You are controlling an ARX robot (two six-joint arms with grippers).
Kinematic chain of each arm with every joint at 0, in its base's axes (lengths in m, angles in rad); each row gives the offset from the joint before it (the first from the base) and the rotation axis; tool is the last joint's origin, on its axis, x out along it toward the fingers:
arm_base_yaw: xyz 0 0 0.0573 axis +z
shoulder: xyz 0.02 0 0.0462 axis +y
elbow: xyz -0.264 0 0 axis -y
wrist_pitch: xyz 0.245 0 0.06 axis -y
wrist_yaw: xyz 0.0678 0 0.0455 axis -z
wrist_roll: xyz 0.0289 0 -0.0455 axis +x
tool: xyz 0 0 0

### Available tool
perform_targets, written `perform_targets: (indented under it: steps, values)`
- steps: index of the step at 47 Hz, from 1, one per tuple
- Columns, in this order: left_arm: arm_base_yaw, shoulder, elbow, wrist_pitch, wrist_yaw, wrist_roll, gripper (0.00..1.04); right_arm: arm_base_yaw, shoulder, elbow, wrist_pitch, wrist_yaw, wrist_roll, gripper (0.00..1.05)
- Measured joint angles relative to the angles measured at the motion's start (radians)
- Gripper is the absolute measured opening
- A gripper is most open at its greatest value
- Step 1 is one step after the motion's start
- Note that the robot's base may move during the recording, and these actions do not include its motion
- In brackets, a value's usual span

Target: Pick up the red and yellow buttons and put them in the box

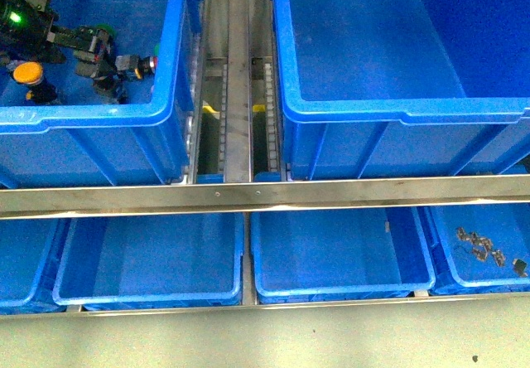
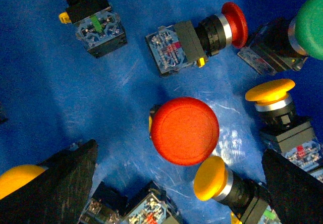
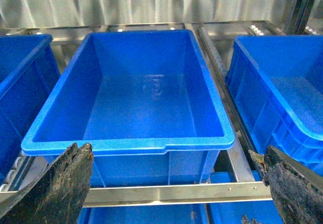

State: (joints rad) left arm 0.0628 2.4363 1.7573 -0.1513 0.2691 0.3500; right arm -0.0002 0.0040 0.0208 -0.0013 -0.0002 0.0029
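In the left wrist view a red button [image 2: 184,130] stands cap-up on the blue crate floor. A second red button [image 2: 234,24] lies on its side farther off. Yellow buttons [image 2: 270,90] [image 2: 210,178] lie close by, one between the fingers. My left gripper [image 2: 179,193] hangs open over them, its dark fingers [image 2: 60,183] either side of the red cap and touching nothing. The front view shows these buttons [image 1: 28,73] in the upper left crate [image 1: 91,115]; only my left arm appears there. My right gripper [image 3: 174,186] is open and empty, just short of the empty box [image 3: 126,146], seen in front as box [image 1: 397,111].
Green-capped switches [image 2: 310,19] and other dark switch bodies [image 2: 96,27] lie among the buttons. A metal roller track [image 1: 238,94] runs between the two upper crates. A steel rail [image 1: 265,194] crosses above shallower blue trays [image 1: 149,289]; one tray holds small metal parts [image 1: 489,250].
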Motion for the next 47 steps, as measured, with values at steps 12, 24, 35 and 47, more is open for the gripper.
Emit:
perform_targets:
  steps: [12, 24, 35, 47]
  values:
    - [-0.007, 0.080, 0.099, -0.032, -0.003, 0.000, 0.97, 0.000, 0.000, 0.000, 0.000, 0.000, 0.000, 0.99]
    - [-0.022, 0.139, 0.163, -0.055, -0.001, -0.011, 0.97, 0.000, 0.000, 0.000, 0.000, 0.000, 0.000, 0.99]
    - [-0.026, 0.155, 0.180, -0.051, 0.006, -0.027, 0.88, 0.000, 0.000, 0.000, 0.000, 0.000, 0.000, 0.99]
    - [-0.025, 0.155, 0.180, -0.035, 0.011, -0.038, 0.53, 0.000, 0.000, 0.000, 0.000, 0.000, 0.000, 0.99]
